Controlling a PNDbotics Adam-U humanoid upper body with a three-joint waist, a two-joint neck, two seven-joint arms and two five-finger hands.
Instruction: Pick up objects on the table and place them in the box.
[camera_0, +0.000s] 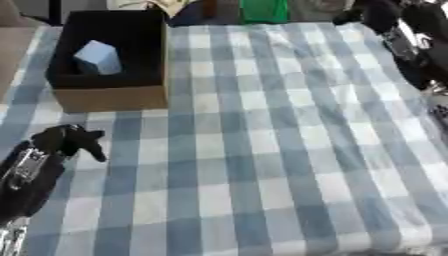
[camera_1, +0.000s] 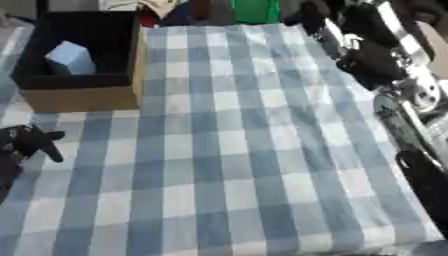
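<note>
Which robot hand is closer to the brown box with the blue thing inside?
The left hand. It hangs just below the brown cardboard box holding the pale blue block, while the right hand is across the blue checked tablecloth, far from the box.

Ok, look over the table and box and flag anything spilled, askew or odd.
Nothing stands out. The cardboard box sits upright at the table's far left with a pale blue block inside it. The checked cloth lies flat, with nothing spilled. The left hand shows low on the left; the right hand is raised at the far right.

Checked cloth (camera_0: 289, 150) bare mid-table; box (camera_0: 109, 97) blocks far-left corner.
</note>
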